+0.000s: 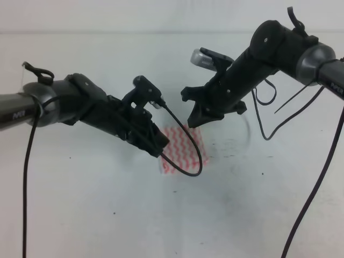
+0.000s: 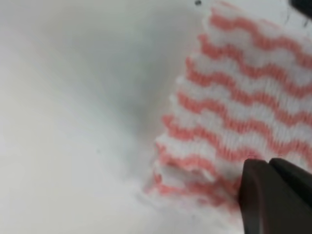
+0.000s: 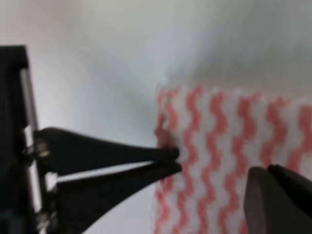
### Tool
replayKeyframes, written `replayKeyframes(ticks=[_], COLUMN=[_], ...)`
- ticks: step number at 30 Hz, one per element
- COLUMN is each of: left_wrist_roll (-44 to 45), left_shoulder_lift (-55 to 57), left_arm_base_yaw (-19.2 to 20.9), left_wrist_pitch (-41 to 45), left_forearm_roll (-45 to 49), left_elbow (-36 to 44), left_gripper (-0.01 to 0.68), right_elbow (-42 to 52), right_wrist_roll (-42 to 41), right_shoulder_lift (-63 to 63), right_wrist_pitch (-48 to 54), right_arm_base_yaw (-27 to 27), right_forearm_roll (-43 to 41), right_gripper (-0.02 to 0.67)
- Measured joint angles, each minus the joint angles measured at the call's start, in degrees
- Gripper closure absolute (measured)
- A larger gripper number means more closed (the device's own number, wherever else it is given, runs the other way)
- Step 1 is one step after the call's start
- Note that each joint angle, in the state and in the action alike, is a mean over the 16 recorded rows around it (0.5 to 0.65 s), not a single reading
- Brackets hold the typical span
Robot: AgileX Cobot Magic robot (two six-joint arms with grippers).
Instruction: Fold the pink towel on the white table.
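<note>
Pink towel (image 1: 183,153) lies small on the white table (image 1: 80,209) between both arms, left gripper (image 3: 176,161) pinched shut on its edge, likely to hold a fold; right gripper (image 1: 194,119) hovers above, jaw state unclear.

Small white lettering marks both arm tubes (image 1: 16,114) (image 1: 336,86), but it is too tiny to read.

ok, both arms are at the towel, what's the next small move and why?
Probably close the right gripper on the far edge of the pink towel. The left gripper looks pinched on its side edge, while the right one sits at the edge with its grip unclear. Two holds should keep the fold even.
</note>
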Motion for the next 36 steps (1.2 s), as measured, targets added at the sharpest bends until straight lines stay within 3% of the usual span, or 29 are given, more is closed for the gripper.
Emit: replayKeyframes(ticks=[24,36], left_wrist_roll=[-2.09,-2.10], left_shoulder_lift=[1.01,0.97], left_arm_base_yaw=[-0.01,0.01], left_wrist_pitch=[-0.35,-0.64], left_forearm_roll=[2.40,2.66], left_elbow=[-0.03,0.02], left_gripper=[0.679,0.678], right_elbow=[0.76,13.96], right_wrist_roll=[1.00,0.31], right_shoulder_lift=[-6.66,-17.65], right_wrist_pitch=[5.18,-2.57], right_arm_base_yaw=[1.31,1.31], right_forearm_roll=[-7.09,-8.23], right_gripper=[0.667,0.667])
